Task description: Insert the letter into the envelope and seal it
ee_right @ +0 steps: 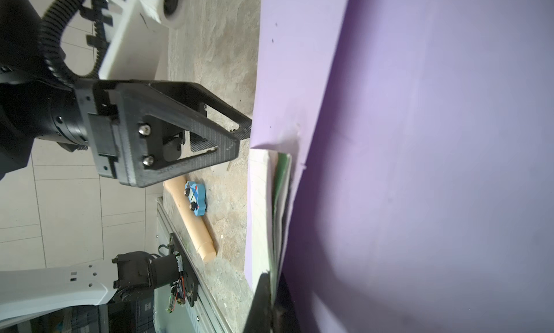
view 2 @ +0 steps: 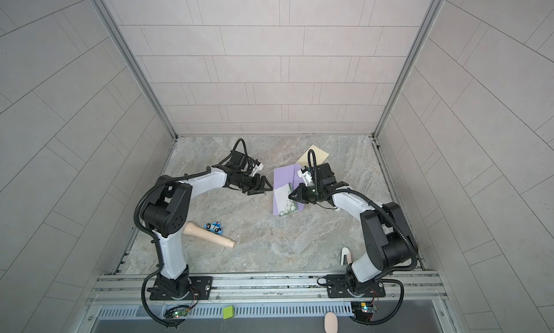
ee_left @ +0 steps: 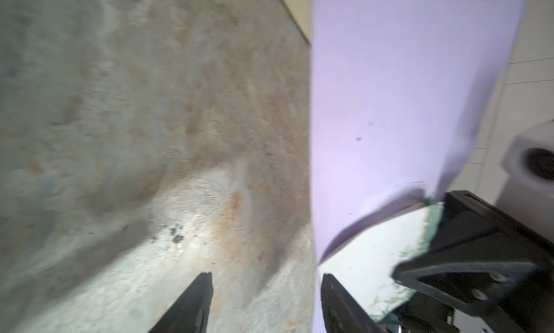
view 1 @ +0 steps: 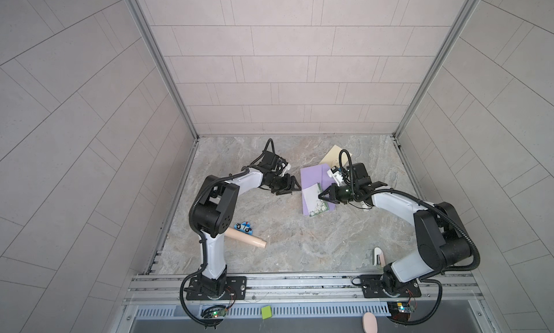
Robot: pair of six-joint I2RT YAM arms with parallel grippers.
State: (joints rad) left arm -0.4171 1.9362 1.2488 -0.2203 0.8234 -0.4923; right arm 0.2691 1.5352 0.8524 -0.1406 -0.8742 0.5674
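Observation:
A purple envelope (view 1: 311, 178) (view 2: 284, 175) lies right of the table's middle. The letter (view 1: 311, 199) (view 2: 281, 201), a white folded card with a green flowered edge, rests on the envelope's near half, partly under a raised purple layer. My right gripper (view 1: 320, 195) (ee_right: 271, 286) is shut on the letter's (ee_right: 260, 196) right edge. My left gripper (view 1: 295, 187) (ee_left: 266, 276) stands open at the envelope's (ee_left: 389, 91) left edge, with only bare table between its fingers. How far the letter (ee_left: 374, 250) reaches inside is hidden.
A beige wooden peg (view 1: 248, 239) and a blue toy car (view 1: 243, 226) lie near the left arm. A cream sheet (view 1: 332, 156) sits behind the envelope. A white object (view 1: 378, 256) lies beside the right arm's base. Walls close in three sides.

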